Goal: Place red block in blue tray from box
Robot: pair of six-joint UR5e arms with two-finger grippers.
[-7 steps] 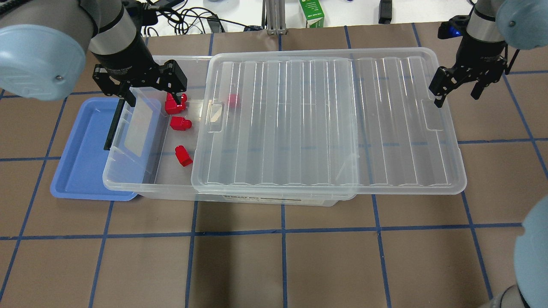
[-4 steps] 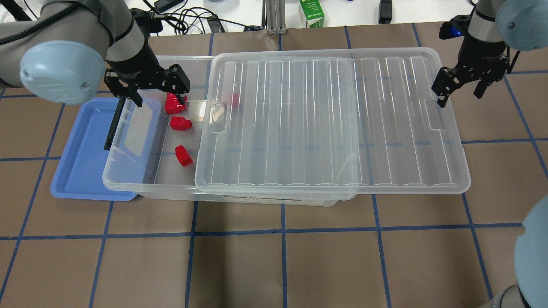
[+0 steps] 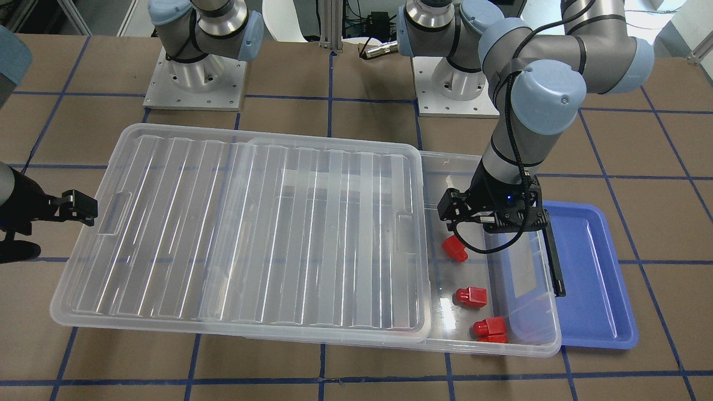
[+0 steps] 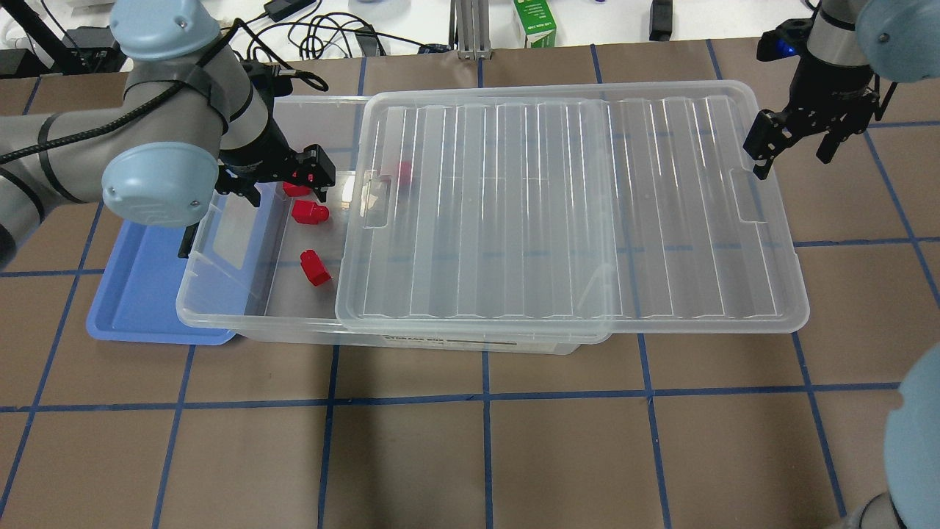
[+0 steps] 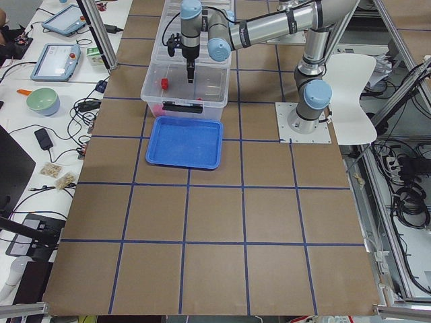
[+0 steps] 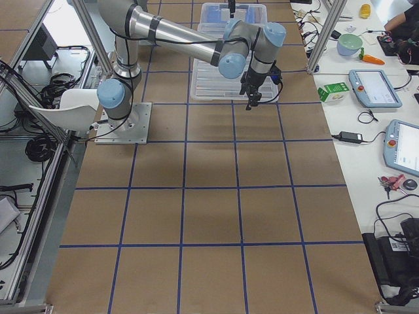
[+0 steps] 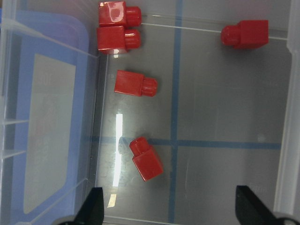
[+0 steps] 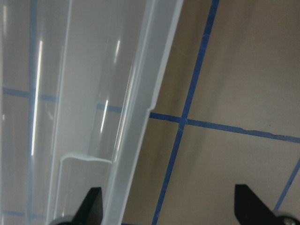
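The box [image 4: 220, 316] is a clear bin; its ribbed lid [image 4: 573, 206] is slid toward my right, so the left end is uncovered. Several red blocks lie there: one [image 4: 308, 211] in the middle, one [image 4: 316, 268] nearer, others partly hidden under my left gripper [image 4: 288, 185]. That gripper hangs open and empty over them; in the left wrist view [image 7: 171, 211] the nearest block [image 7: 146, 159] lies just ahead of it. The blue tray [image 4: 139, 279] lies against the box's left end. My right gripper [image 4: 797, 143] is open and empty at the lid's far right corner.
A black latch [image 4: 192, 220] hangs on the box's left end, over the tray. One red block [image 4: 402, 170] shows dimly under the lid. A green carton [image 4: 534, 22] and cables [image 4: 323, 37] lie beyond the table's far edge.
My left gripper has moved lower, over the red blocks in the box's uncovered end. The lid has slid slightly right. My right gripper has drawn back a little.
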